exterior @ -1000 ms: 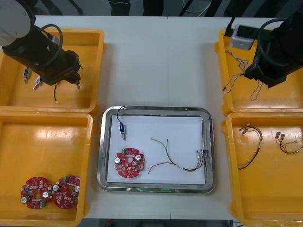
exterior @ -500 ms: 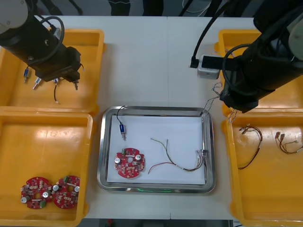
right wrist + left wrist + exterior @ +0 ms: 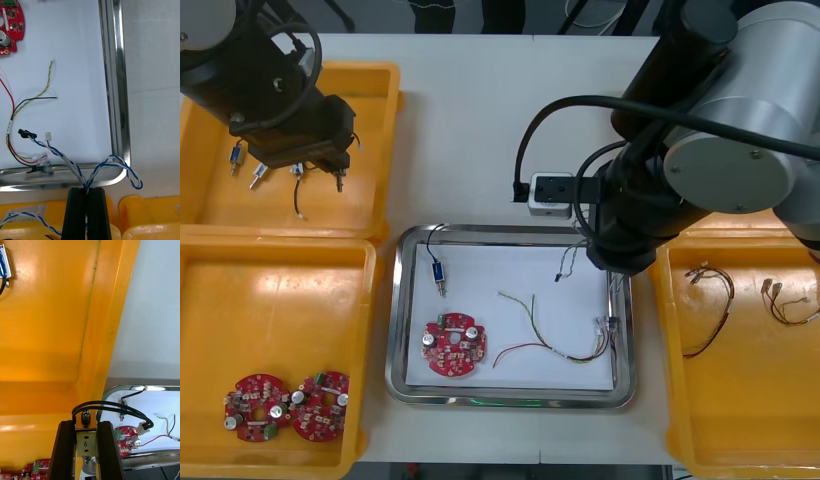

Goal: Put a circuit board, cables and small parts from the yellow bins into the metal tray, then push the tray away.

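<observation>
While the left gripper still hangs over the far left yellow bin, fingers clamped on a small metal part with a looped black cable, the action has moved rightward. The metal tray already holds a round red circuit board, another small metal part and a red and yellow cable. The right gripper, a second ago out over the right side of the table, now hovers at the tray's far right corner. Its fingers are pinched on a twisted blue and white cable. One loop hangs beyond the rim, so a careless release could leave it half outside.
</observation>
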{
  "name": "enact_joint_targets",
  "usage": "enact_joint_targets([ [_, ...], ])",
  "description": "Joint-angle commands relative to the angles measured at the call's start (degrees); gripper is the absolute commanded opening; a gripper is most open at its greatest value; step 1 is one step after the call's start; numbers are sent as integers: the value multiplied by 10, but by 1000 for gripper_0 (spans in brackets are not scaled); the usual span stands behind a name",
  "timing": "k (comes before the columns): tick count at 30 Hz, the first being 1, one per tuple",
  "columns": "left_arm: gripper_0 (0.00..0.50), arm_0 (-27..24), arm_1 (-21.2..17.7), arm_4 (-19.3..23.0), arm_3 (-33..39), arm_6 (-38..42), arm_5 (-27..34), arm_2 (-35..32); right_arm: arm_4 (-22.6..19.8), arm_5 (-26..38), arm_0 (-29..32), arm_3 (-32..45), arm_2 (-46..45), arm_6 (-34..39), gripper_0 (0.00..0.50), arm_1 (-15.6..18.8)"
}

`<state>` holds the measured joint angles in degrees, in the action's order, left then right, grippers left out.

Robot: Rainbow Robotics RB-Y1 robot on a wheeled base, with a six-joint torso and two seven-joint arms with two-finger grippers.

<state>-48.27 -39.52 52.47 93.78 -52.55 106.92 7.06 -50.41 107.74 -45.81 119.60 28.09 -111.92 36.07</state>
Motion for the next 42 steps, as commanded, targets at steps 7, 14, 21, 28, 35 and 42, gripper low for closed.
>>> enact_joint_targets([
  [7,0,-26,-13,-4,47,69,17,-12,67,-61,-2,-12,76,-10,0,-44],
  [14,0,-26,-11,-5,55,77,17,-7,70,-111,25,-37,99,-15,0,-43],
  [21,0,-26,-10,-3,62,83,22,-5,123,-141,31,-53,151,-9,0,-41],
  [28,0,-26,-10,-2,63,84,22,-5,126,-183,45,-88,166,-9,0,-34],
  [35,0,-26,-10,-1,62,85,22,-5,148,-211,46,-112,199,-3,0,-28],
  [42,0,-26,-11,0,63,87,22,-5,144,-213,51,-117,201,8,91,-27],
])
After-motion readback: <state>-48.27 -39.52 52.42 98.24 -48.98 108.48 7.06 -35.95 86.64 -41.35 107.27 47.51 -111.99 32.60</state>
